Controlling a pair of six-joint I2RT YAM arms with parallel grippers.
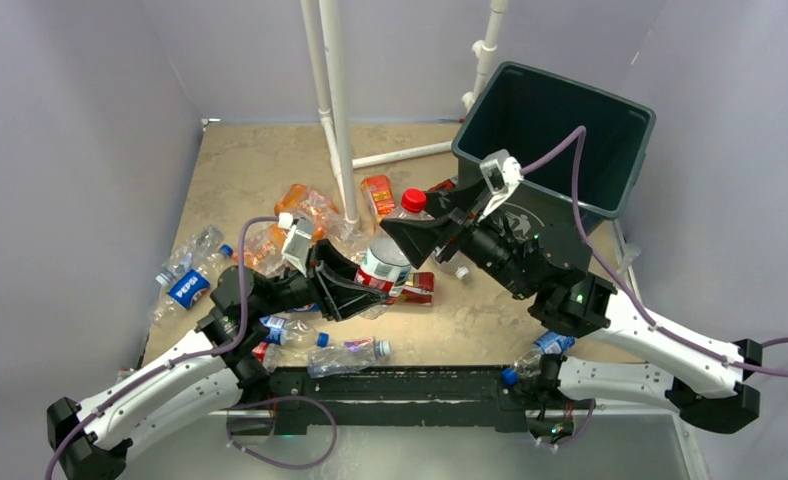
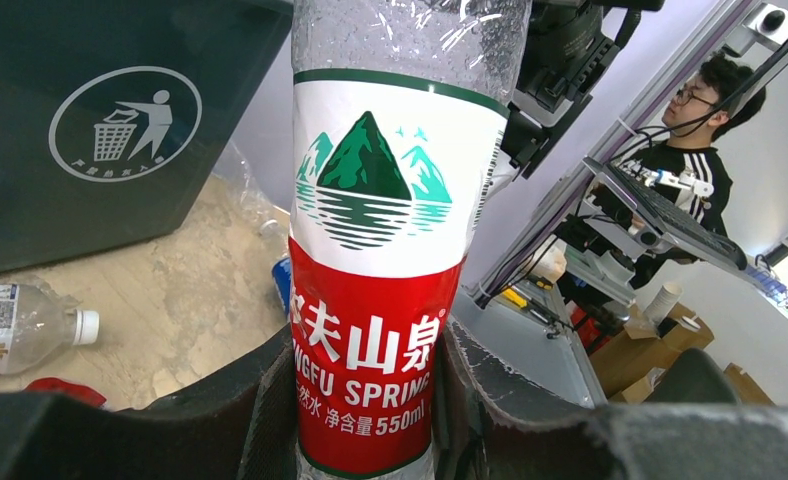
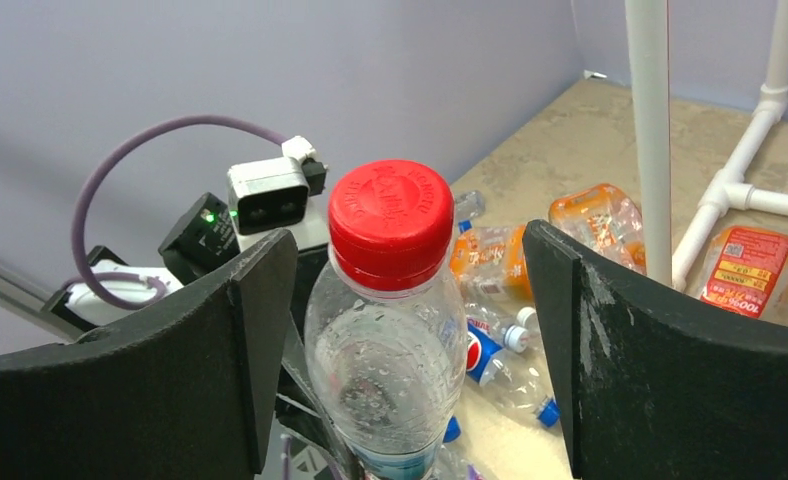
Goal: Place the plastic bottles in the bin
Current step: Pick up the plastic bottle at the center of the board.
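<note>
My left gripper (image 1: 363, 287) is shut on the lower body of a clear bottle with a red and white label (image 1: 385, 265) and a red cap (image 1: 414, 200), holding it tilted above the table. The label fills the left wrist view (image 2: 380, 250) between the fingers (image 2: 240, 420). My right gripper (image 1: 412, 228) is open, its fingers on either side of the bottle's cap end without touching it (image 3: 395, 330). The dark green bin (image 1: 555, 130) stands at the back right; its trash symbol shows in the left wrist view (image 2: 125, 122).
Crushed bottles lie about: a Pepsi one (image 1: 188, 288) at the left, orange ones (image 1: 305, 205) by the white pipe frame (image 1: 335, 110), more near the front edge (image 1: 345, 355) and by the right arm's base (image 1: 540, 350). Purple walls enclose the table.
</note>
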